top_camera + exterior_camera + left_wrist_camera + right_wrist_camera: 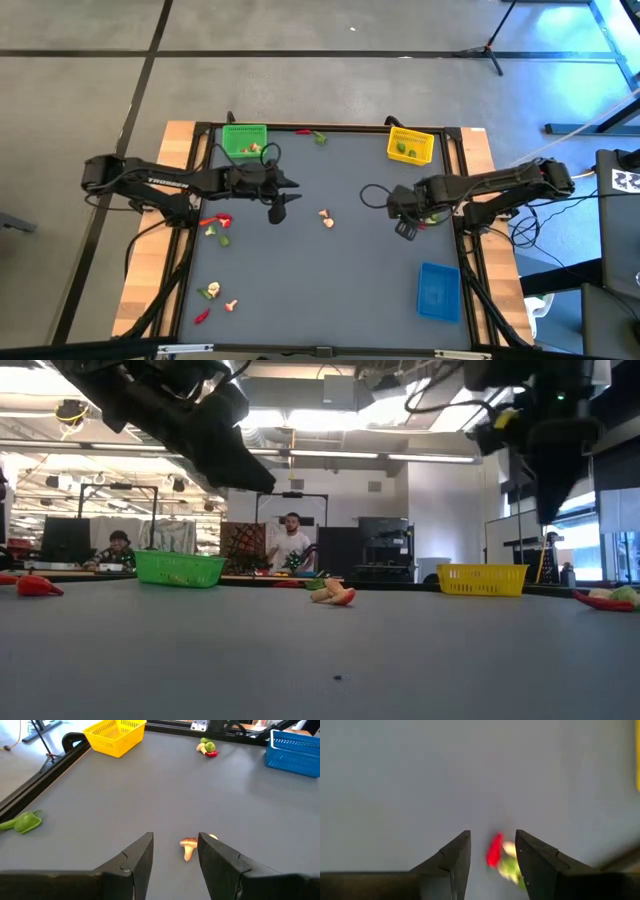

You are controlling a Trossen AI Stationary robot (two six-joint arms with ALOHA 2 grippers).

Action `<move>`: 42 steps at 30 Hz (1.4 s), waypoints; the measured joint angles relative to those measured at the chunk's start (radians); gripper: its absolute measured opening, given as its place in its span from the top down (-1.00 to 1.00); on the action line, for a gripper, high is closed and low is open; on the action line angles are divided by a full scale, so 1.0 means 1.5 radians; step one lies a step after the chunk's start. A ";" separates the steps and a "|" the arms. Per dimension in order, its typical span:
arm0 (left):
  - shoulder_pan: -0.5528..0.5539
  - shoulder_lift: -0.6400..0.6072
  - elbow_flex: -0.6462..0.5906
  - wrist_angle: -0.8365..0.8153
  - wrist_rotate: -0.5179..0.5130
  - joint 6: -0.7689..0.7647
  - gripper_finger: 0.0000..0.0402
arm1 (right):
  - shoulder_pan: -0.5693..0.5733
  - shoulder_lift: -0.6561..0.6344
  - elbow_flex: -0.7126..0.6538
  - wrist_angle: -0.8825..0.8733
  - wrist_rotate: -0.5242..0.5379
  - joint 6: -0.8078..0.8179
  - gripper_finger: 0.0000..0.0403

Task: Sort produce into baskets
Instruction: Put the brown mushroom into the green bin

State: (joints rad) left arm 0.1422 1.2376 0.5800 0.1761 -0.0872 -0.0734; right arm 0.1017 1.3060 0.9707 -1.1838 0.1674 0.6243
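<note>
On the desk [330,260], scattered produce lies at lower left [217,230], with the green basket [244,139] at upper centre-left. The left claw [279,204], fingers apart and empty, hovers left of the mushroom piece [326,218] at frame centre. The right claw [407,228], also spread, hangs over a red-and-green cluster [501,857]. The yellow basket [410,146] sits upper right and the blue basket [438,291] lower right.

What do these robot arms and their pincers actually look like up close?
Both arms are dark, nearly black, jointed tubes with black cables looping alongside. The left arm carries small white lettering. Each ends in a two-finger gripper: the left gripper and right gripper both have dark, wedge-shaped fingers tapering to angular tips.
</note>
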 joint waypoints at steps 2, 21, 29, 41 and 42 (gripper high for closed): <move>0.001 0.004 0.000 0.000 0.000 0.000 0.25 | 0.004 0.000 0.000 -0.042 0.007 0.063 0.22; 0.001 0.005 0.000 0.000 -0.002 0.031 0.25 | -0.052 0.000 -0.171 0.019 -0.029 0.155 0.26; 0.001 0.005 0.000 0.000 -0.002 0.030 0.25 | -0.101 0.000 -0.223 0.099 -0.019 0.137 0.49; 0.001 0.005 0.000 0.001 -0.002 0.040 0.25 | -0.107 -0.001 -0.254 0.130 -0.019 0.122 0.70; 0.001 0.005 0.000 0.000 -0.002 0.038 0.25 | -0.107 -0.001 -0.254 0.131 -0.019 0.120 0.74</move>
State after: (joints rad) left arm 0.1436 1.2449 0.5800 0.1764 -0.0902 -0.0169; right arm -0.0593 1.3045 0.5889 -0.9874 0.1394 0.8048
